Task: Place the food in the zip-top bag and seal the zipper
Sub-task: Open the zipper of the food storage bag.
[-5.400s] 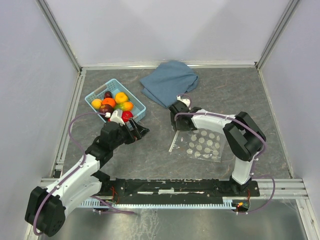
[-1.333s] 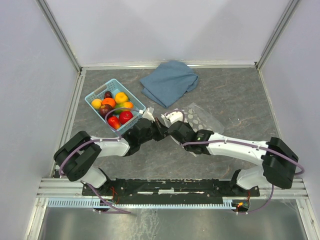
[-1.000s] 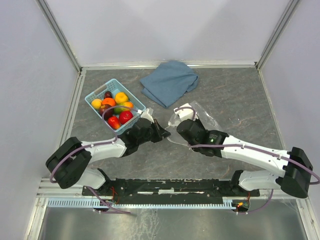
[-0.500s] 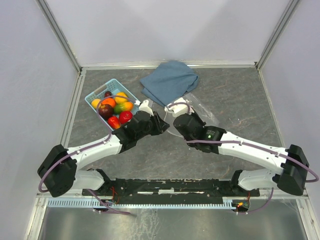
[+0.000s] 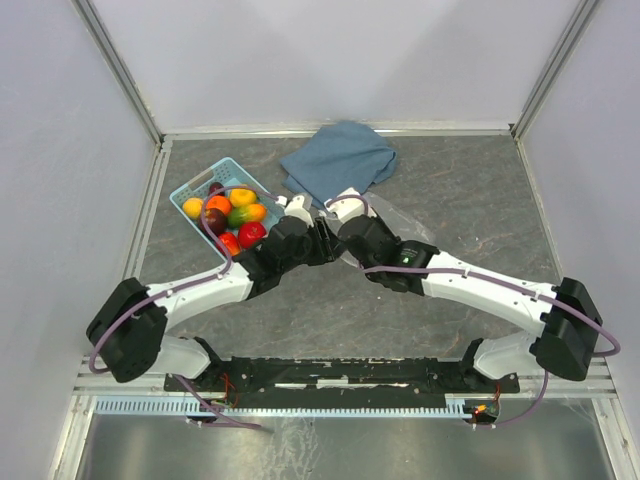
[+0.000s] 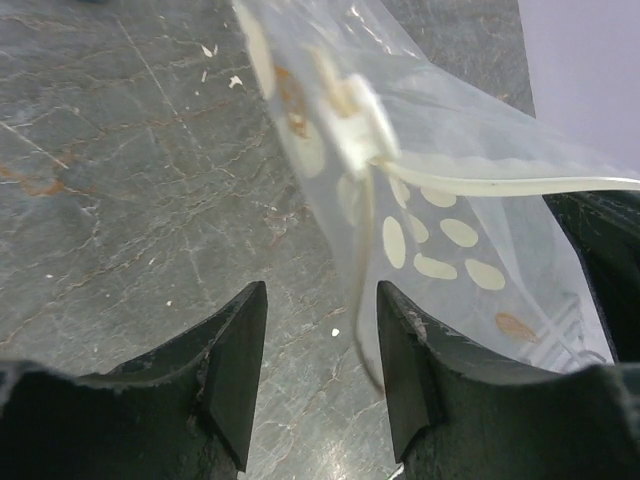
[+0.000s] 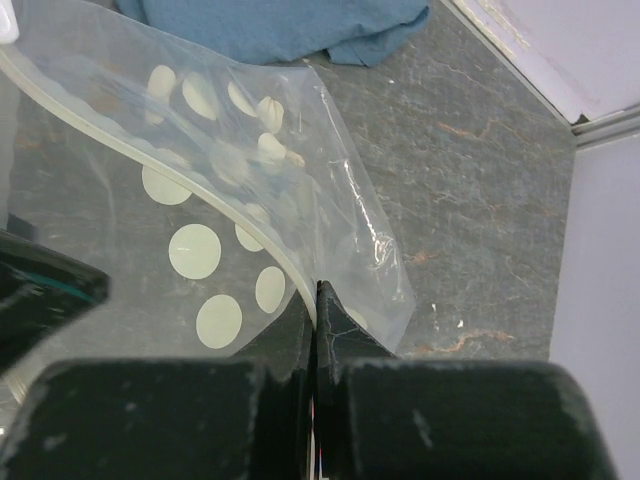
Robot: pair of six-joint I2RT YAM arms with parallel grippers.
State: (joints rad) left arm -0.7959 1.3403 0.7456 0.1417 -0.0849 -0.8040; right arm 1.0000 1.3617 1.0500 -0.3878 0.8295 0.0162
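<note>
The zip-top bag [image 5: 398, 225], clear crinkled film printed with rows of round white dots, is held up off the desk [image 5: 470, 190] a short way to the right of the light-blue plastic basket [image 5: 200, 177]. The right claw [image 7: 315, 318] is pinched narrow on the bag's edge, its dark fingers clamped where the zipper [image 6: 500, 186], a pale raised strip, curves down to them. The left claw [image 6: 320, 372] stands about half open, nearer the basket than the right one. The bag's loose edge dangles just in front of its gap, and I cannot tell whether it touches either finger. The food [image 5: 232, 205], glossy rounded fruits in red, orange, yellow and dark purple, is piled in the basket. A soft folded blue cloth [image 5: 340, 162] lies behind and to the right of the basket, on the grey marbled desk.
</note>
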